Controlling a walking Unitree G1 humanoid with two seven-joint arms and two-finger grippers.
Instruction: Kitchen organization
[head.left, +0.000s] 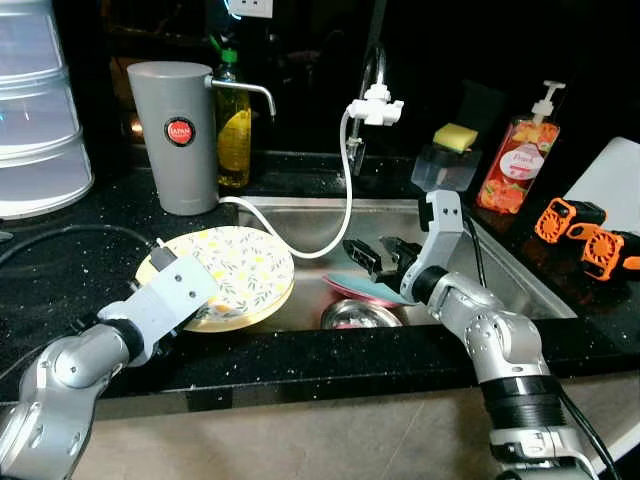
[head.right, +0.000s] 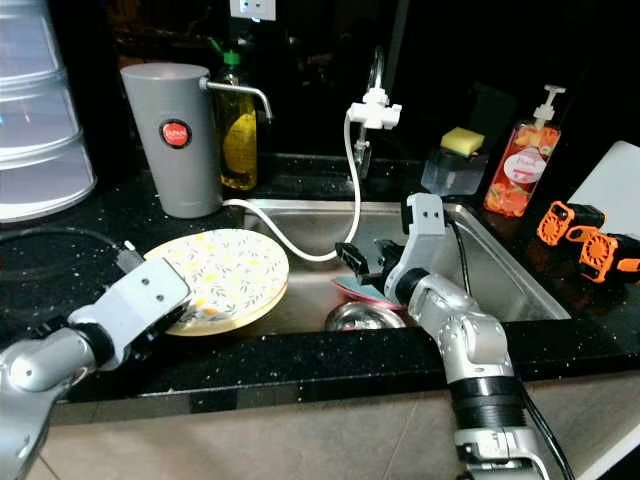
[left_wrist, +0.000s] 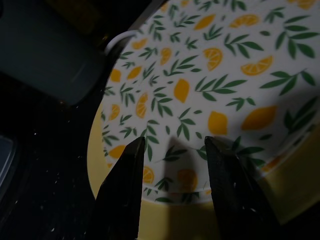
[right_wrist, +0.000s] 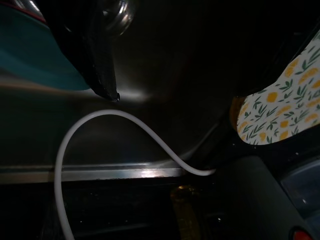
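Glossy speckled black stone bench (head.left: 90, 250), brushed steel sink (head.left: 510, 275), matt grey plastic canister (head.left: 180, 135), smooth lemon-print plate (head.left: 235, 270), matt black fingers (left_wrist: 125, 190)

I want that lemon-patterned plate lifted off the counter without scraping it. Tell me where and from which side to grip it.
Grip the round yellow lemon-print plate at its near-left rim, coming from the left pincer, whose open fingers are both above that edge. The plate lies flat, part overhanging the steel sink, so likely only the thin rim offers a pinch: one finger above, one beneath.
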